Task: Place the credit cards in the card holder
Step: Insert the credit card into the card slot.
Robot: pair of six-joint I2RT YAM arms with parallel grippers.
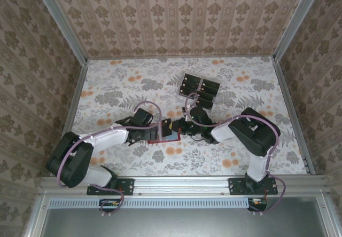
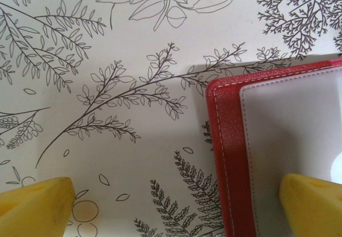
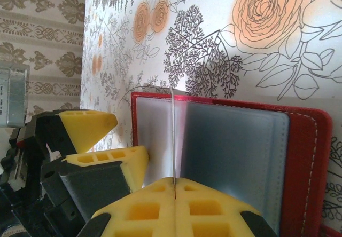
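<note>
The red card holder (image 1: 163, 139) lies open on the floral table, its pale inside (image 3: 235, 157) facing up. My right gripper (image 3: 174, 186) is shut on a thin flat piece seen edge-on (image 3: 172, 135). I take it for a credit card, held upright over the holder's inside. My left gripper (image 2: 173, 210) is open and straddles the holder's left red edge (image 2: 232, 157). One of its yellow fingers (image 2: 312, 205) is over the pale inside, the other (image 2: 37, 202) over the table. More black credit cards (image 1: 199, 90) stand in a clear rack farther back.
Both arms meet at the table's middle, with the left gripper (image 1: 155, 132) and right gripper (image 1: 179, 130) close together over the holder. The left fingers (image 3: 107, 159) sit right beside my right jaws. Patterned walls close in the table on three sides.
</note>
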